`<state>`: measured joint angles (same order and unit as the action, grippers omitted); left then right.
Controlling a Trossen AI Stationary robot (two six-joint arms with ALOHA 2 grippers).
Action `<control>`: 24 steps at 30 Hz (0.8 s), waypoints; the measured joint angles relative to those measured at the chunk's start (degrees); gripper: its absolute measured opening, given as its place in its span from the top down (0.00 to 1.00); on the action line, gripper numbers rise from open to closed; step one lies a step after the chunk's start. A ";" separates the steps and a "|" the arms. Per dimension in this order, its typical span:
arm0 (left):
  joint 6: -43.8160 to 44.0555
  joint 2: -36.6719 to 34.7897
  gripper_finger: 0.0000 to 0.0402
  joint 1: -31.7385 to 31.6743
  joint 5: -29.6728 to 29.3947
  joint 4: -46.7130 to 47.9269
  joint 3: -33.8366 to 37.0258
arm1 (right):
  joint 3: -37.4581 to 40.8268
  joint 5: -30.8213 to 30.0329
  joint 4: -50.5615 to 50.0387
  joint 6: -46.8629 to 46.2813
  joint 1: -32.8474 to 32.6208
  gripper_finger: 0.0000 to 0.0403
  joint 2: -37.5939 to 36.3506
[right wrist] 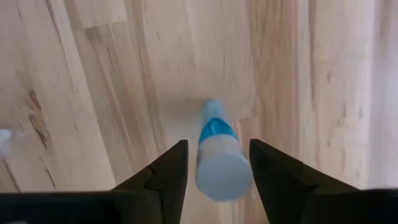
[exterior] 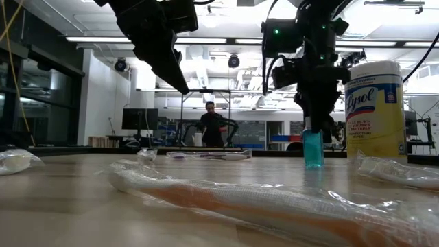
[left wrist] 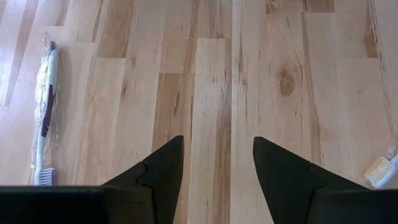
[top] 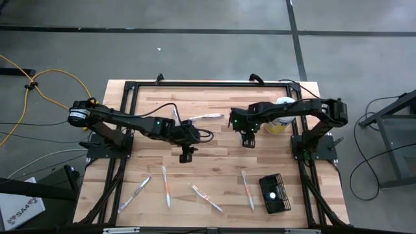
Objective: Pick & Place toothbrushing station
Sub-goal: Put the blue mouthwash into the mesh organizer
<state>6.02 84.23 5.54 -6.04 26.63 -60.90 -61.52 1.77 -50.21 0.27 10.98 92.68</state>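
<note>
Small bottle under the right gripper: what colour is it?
Translucent blue bottle with a pale cap; the low view shows it best.

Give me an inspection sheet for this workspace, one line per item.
Surface: wooden table, planks bare in the middle.
Job's things: black mesh basket near the front right, something white inside.
Clutter: wrapped toothbrushes scattered along the front; yellow wipes canister at the right rear.
Grippers: left gripper open over bare wood; right gripper with fingers either side of a small blue bottle standing upright.
Cables: yellow cable on the floor, left.
Surroundings: a person far behind the table.
</note>
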 joint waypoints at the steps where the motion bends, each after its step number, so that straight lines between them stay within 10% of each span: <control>1: 0.00 0.00 0.54 0.00 0.02 0.00 0.00 | -0.34 -0.25 -0.63 0.00 0.00 0.61 0.00; 24: -0.02 0.00 0.54 0.00 0.01 0.00 0.00 | -2.18 -0.31 -2.13 0.00 0.00 0.63 0.00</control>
<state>6.00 84.23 5.54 -6.03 26.63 -60.90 -63.70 1.45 -52.34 0.27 10.98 92.68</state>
